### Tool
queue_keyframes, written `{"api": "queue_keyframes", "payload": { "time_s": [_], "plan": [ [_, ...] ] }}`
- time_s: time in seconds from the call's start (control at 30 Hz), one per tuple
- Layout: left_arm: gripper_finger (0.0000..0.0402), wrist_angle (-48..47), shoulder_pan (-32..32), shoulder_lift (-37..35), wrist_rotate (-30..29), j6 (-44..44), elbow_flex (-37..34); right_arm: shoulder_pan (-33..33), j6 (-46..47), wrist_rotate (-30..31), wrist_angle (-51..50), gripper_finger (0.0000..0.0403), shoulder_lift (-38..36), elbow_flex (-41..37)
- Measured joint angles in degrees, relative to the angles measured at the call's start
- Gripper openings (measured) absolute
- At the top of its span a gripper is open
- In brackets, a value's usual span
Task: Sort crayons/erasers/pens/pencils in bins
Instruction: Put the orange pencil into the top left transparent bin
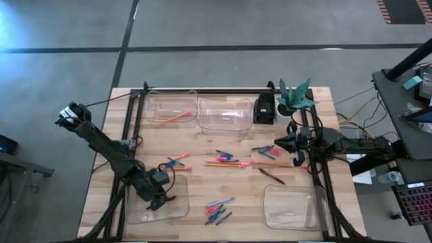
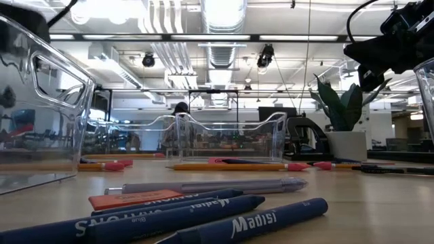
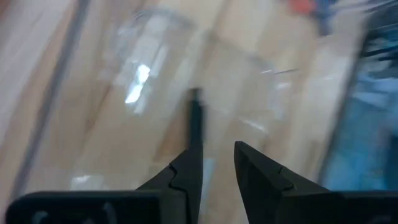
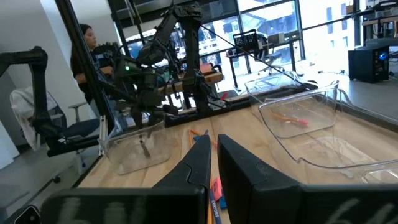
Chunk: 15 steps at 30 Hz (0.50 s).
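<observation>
I have the left gripper [image 1: 156, 200] down inside the near-left bin [image 1: 177, 209], at the counter's [image 1: 202, 162] front left corner. In the left wrist view its fingers [image 3: 186, 171] stand slightly apart, and a pen [image 3: 196, 118] lies along the inner edge of one finger, its tip out over the clear bin floor. I cannot tell whether the finger still touches the pen or whether it is already loose.

The right gripper [image 1: 280, 144] hangs over the right side of the counter, about midway between the far and front edges, with its fingers [image 4: 199, 163] pressed together and nothing between them.

Across the middle of the counter lie the pencils [image 1: 226, 163] in a loose row, with another pen [image 1: 271, 177] just nearer the front from them. A small cluster of blue crayons [image 1: 219, 214] sits near the front edge, between the two front bins; in the low view they fill the foreground. I see small red and blue pieces [image 1: 177, 162] left of the pencils, too small for me to name.

One pencil [image 1: 174, 117] already lies in the far-left bin [image 1: 169, 108]. The far-middle bin [image 1: 226, 113] beside it and the near-right bin [image 1: 291, 206] look bare. A black box [image 1: 264, 108] and a potted plant [image 1: 295, 96] stand at the far right corner.
</observation>
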Motion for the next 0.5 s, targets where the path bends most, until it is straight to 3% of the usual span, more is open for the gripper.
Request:
{"api": "queue_keyframes", "payload": {
  "time_s": [0.1, 0.2, 0.43, 0.5],
  "plan": [
    [0.0078, 0.1, 0.0, -3.4, -1.4, 2.4, 1.3, 0.0, 0.0, 0.0, 0.0, 0.0022, 0.0, 0.0],
    [0.0078, 0.1, 0.0, -7.3, -6.5, 6.3, 2.0, 0.0, 0.0, 0.0, 0.0, 0.0022, 0.0, 0.0],
    [0.0078, 0.1, 1.4, -12.3, -32.7, 20.8, 2.0, 0.0, 0.0, 0.0, 0.0, 0.0022, 0.0, 0.0],
    [0.0078, 0.1, 3.9, -12.3, -37.2, 21.4, 1.9, 0.0, 0.0, 0.0, 0.0, 0.0022, 0.0, 0.0]
  ]
}}
